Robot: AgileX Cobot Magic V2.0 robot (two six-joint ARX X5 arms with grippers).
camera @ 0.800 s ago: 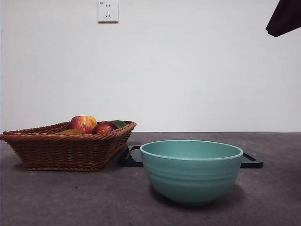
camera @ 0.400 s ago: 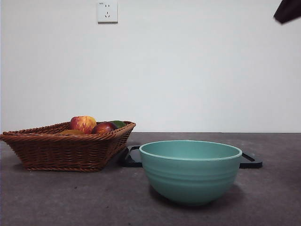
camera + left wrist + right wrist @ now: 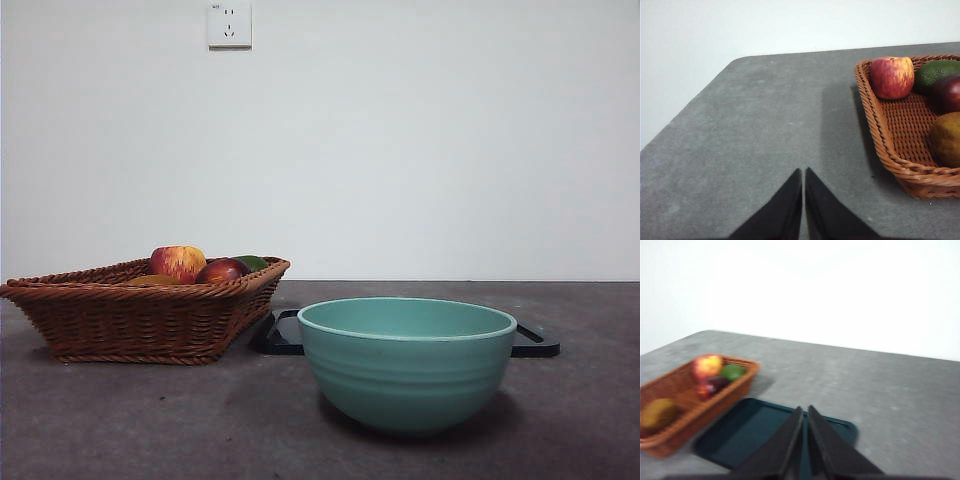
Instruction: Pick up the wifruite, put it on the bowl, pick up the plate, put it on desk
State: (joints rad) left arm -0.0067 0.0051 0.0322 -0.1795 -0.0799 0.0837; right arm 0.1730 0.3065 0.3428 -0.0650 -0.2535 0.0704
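While both arms hung above the desk (image 3: 120, 420), neither gripper held anything. The left gripper (image 3: 803, 172) had its jaws pressed together over bare desk, beside the basket (image 3: 880, 135). The right gripper (image 3: 805, 410) also had its jaws closed, raised over the desk and pointing towards the tray (image 3: 755, 432); that wrist picture was blurred.

The wifruit (image 3: 946, 139) lay in the basket, near the wall closest to the left wrist camera. In the front view it showed only as a dull golden sliver (image 3: 152, 281) just above the basket's rim (image 3: 140, 290), left of the dark red fruit (image 3: 222, 270). The right wrist view showed it as a brownish oval (image 3: 659, 412) at the basket's near end, apart from the other three fruits.

The apple (image 3: 178, 262) sat at the basket's far side, with a green fruit (image 3: 936, 75) beside it and the dark red fruit next to those.

The bowl (image 3: 406, 362) stood upright on the desk in front of the tray, its inside partly visible in the front view. The tray lay flat on the desk, touching or just beside the basket's right corner. No arm showed in the front view. A socket (image 3: 229, 24) sat on the white wall.
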